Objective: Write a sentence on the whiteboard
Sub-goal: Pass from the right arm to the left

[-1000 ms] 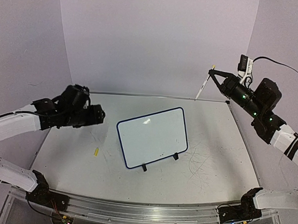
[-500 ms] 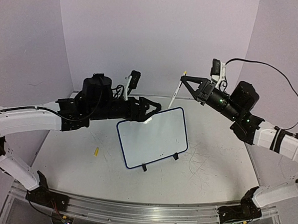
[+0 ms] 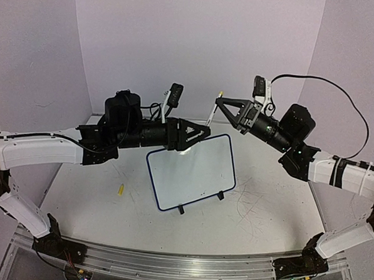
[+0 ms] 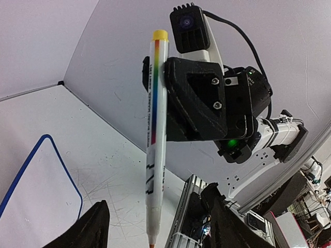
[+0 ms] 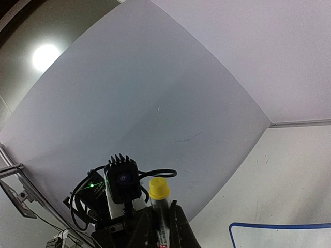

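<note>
Scuffed white surface (image 3: 265, 207), lilac walls (image 3: 198, 46). We see right hand (image 3: 218, 103) pinched shut on marker (image 3: 213, 114), tip down, offered toward left hand (image 3: 198, 139): we judge handover. Left hand wide, fingers (image 4: 90, 227) flanking tip, not touching. Whiteboard (image 3: 192, 168) propped on surface beneath hands, looks blank. Yellow cap (image 3: 120, 189) lies left of it.
</note>
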You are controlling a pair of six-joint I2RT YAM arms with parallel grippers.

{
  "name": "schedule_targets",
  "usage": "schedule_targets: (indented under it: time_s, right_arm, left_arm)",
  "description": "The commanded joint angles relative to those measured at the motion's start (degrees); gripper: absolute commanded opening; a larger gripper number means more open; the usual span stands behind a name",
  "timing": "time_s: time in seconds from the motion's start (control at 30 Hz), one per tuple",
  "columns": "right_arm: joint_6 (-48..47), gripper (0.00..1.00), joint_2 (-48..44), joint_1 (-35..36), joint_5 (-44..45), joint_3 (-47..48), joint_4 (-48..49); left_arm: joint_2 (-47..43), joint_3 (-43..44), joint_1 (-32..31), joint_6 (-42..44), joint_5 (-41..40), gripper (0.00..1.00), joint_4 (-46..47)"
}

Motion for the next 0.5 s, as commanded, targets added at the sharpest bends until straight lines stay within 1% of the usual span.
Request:
schedule_targets:
  time_s: [0.0,0.1,0.33,0.4,0.47]
  right_arm:
    - [1.2,0.0,0.4,0.7,-1.8,1.2,4.9]
    - [1.4,0.0,0.5,1.0,-2.2,1.2,5.5]
    - [2.3,0.0,1.3,1.4,-3.5,1.7,6.3]
    - [2.5,0.0,1.6,1.5,-3.9,1.8,6.5]
    - [2.7,0.0,1.8,1.6,-4.2,1.6,6.8]
  left_arm:
    - [0.2,3.2,0.2,0.8,1.1,0.6,3.8]
    - [0.5,3.3,0.2,0.9,1.1,0.57,3.8]
    - [0.4,2.6,0.2,1.0,0.5,0.45,3.8]
    - [-0.3,2.1,0.2,1.5,0.1,0.4,3.8]
    - [-1.1,1.4,0.2,2.0,-0.8,0.33,3.8]
